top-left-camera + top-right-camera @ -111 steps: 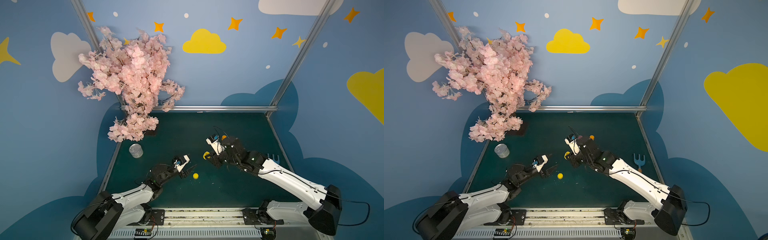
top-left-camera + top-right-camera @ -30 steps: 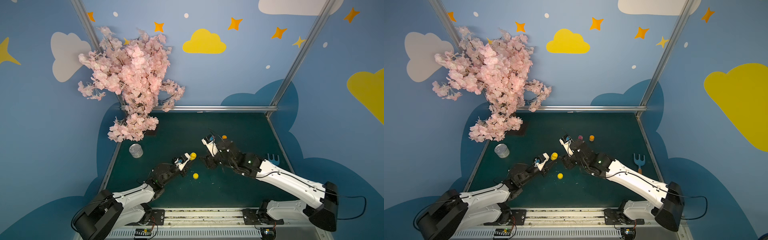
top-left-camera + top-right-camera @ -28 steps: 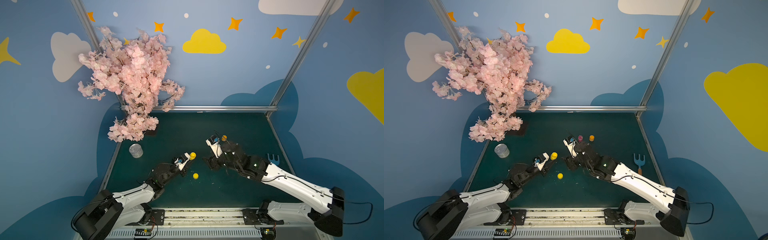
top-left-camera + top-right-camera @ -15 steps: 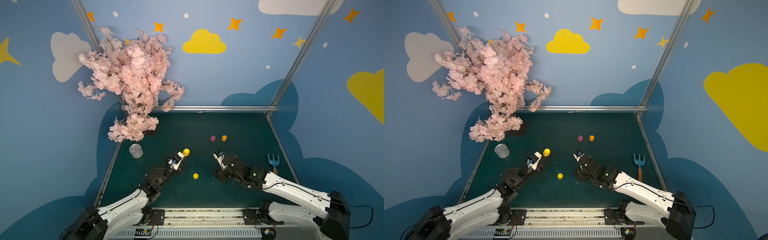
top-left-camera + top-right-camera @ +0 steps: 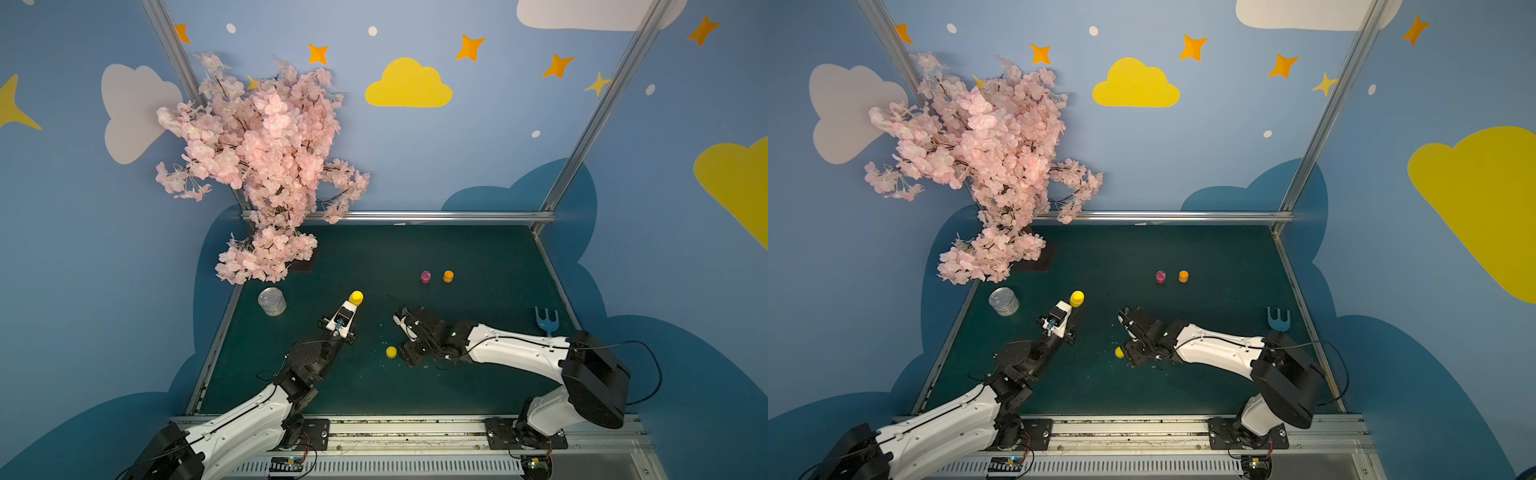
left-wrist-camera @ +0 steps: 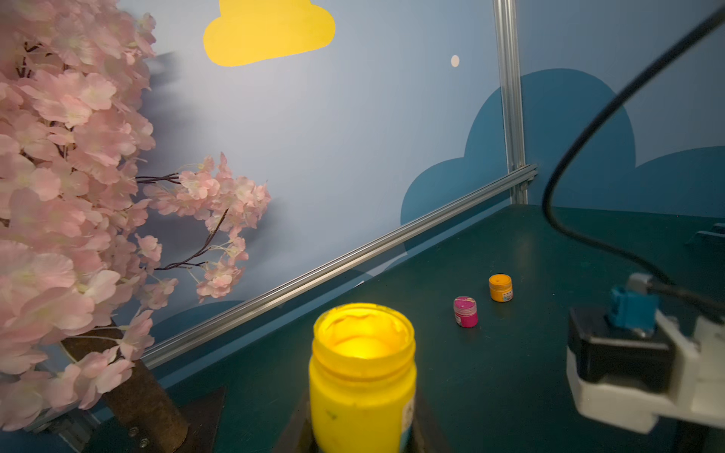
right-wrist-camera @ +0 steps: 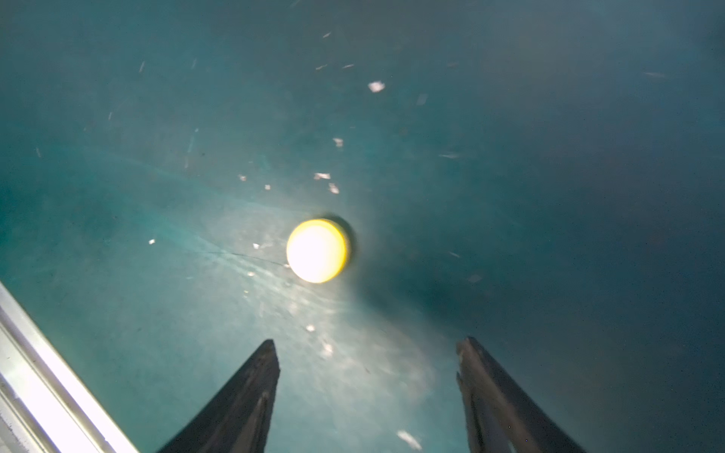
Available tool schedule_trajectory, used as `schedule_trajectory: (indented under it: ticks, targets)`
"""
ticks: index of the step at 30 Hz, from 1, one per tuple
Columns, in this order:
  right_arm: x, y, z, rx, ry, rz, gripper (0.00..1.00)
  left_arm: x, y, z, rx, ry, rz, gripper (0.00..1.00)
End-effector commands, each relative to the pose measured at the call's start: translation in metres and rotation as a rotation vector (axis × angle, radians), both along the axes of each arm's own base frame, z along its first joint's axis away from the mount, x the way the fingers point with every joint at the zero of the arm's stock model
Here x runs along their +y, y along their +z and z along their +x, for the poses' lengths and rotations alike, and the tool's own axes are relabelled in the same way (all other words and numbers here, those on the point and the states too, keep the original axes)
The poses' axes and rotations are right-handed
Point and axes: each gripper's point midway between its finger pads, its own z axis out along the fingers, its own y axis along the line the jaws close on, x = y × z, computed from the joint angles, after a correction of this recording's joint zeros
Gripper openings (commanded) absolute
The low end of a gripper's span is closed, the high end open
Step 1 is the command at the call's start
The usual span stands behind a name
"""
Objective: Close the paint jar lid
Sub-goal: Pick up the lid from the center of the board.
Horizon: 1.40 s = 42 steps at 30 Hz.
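Here's the count: 3 paint jars in all, 1 yellow paint jar [image 5: 356, 297], 1 pink jar [image 5: 425, 276], 1 orange jar [image 5: 448, 276]. Then 1 loose yellow lid [image 5: 391, 352], 1 tin can [image 5: 272, 301], 1 blue garden fork [image 5: 546, 320], 1 pink blossom tree [image 5: 266, 166].

The surface [image 7: 157, 117] is a dark green matt sheet, scuffed, finely scratched and dotted with pale flecks beneath the right claw [image 7: 368, 349], whose spread fingers [image 7: 243, 404] look like matt black plastic. Ahead of its tips the yellow lid [image 7: 317, 251] looks like smooth plastic, shining under the light. The paint jar [image 6: 363, 376] gripped in the left claw [image 6: 361, 443] is translucent yellow plastic, its rim crusted with paint. Beyond that claw the pink jar [image 6: 465, 312] and orange jar [image 6: 500, 288] look like similar plastic, and the frame rail [image 6: 314, 274] is bare bright metal. Left of that claw, the can [image 5: 272, 301] is dull silvery metal, the blossom petals [image 5: 266, 158] cloth-like, and the trunk [image 6: 145, 396] rough and brown.
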Motion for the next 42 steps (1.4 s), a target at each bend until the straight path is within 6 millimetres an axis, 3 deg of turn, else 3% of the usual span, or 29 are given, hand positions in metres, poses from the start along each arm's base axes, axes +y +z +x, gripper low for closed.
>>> schedule_trajectory:
  ticks: [1, 8, 12, 26, 42]
  targets:
    - [0.024, 0.005, -0.001, -0.016, 0.043, 0.017, 0.72, 0.008, 0.000, 0.002, -0.007, 0.050, 0.008, 0.28]
    - [0.030, -0.014, 0.006, -0.046, 0.029, -0.136, 0.64, 0.014, 0.003, 0.001, -0.023, 0.077, -0.011, 0.28]
    - [0.033, -0.023, 0.006, -0.037, 0.026, -0.150, 0.61, 0.029, 0.008, -0.001, -0.042, 0.143, -0.036, 0.27]
    - [0.037, -0.031, 0.004, -0.020, 0.031, -0.159, 0.46, 0.040, 0.009, 0.000, -0.047, 0.201, -0.049, 0.28]
    - [0.043, -0.035, 0.003, -0.027, 0.041, -0.177, 0.47, 0.037, 0.006, 0.003, -0.035, 0.192, -0.041, 0.28]
